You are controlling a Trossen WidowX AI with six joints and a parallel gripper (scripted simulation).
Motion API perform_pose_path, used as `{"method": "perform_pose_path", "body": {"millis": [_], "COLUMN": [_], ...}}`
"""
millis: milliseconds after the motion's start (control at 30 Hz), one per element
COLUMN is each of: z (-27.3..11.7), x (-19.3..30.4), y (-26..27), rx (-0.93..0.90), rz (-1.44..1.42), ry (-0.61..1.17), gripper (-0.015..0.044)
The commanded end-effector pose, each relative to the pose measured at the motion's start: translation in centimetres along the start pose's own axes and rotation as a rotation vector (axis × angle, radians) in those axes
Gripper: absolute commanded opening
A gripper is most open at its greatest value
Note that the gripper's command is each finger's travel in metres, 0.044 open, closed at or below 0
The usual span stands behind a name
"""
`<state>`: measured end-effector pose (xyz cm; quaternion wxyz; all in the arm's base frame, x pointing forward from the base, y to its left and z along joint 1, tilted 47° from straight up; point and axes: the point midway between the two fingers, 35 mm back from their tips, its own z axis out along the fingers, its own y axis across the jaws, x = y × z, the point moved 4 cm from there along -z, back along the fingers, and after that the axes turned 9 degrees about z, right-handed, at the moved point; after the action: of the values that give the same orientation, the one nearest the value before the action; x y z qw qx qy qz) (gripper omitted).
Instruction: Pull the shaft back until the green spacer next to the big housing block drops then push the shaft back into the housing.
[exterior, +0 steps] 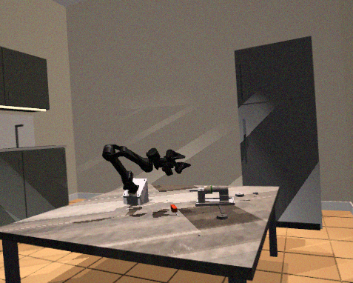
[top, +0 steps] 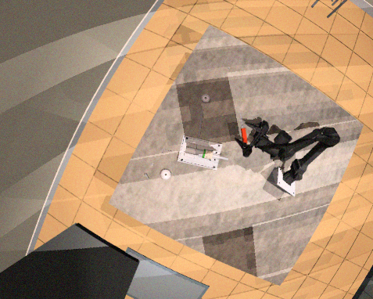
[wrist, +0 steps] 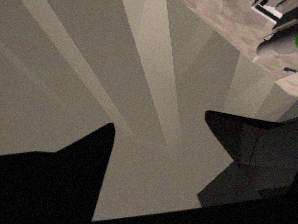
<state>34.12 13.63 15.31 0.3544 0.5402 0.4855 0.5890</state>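
Gripper [top: 240, 129] [exterior: 187, 161] [wrist: 159, 121]: fingers well apart, nothing clamped; raised above the table [top: 175, 203] [exterior: 136, 237] [wrist: 225, 25], well apart from the shaft.
Arm [top: 328, 135] [exterior: 118, 150]: bent at the elbow, reaching out toward the housing side.
Arm mount [top: 292, 191] [exterior: 143, 183]: white on top, standing on the table.
Green spacer [top: 204, 153] [exterior: 211, 189]: around the shaft line, just beside the housing, above the base plate; not down on the table.
Shaft [top: 224, 158] [exterior: 193, 190]: lying level, pale end jutting past the base plate on the arm's side; depth inside the housing impossible to tell.
Housing [top: 193, 149] [exterior: 220, 190] [wrist: 275, 46]: grey and rounded, held above the base plate; partly cut off in the wrist view.
Base plate [top: 199, 163] [exterior: 214, 204]: white, flat on the table.
Red piece [top: 244, 135] [exterior: 174, 208]: on the table, between arm mount and base plate; well below the gripper.
Round discs: one [top: 165, 174] [exterior: 240, 194] and another [top: 206, 98] [exterior: 222, 216], both on the table, on different sides of the base plate.
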Motion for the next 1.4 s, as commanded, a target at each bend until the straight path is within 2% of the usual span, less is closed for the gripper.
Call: {"method": "perform_pose_path", "body": {"millis": [0,233,367,1367], "z": [-0.4,-2.9,-4.7,-4.9], "x": [-2.0,-5.5,-7.4,-7.6], "y": [-5.2,-13.5,-16.3,-16.3], "rx": [0.137,0.291,0.323,0.324], "rz": [0.164,0.440,0.545,0.549], "ry": [-0.118,-0.372,-0.505,-0.511], "gripper": [0.0440,0.0440,0.0440,0.0440]}}
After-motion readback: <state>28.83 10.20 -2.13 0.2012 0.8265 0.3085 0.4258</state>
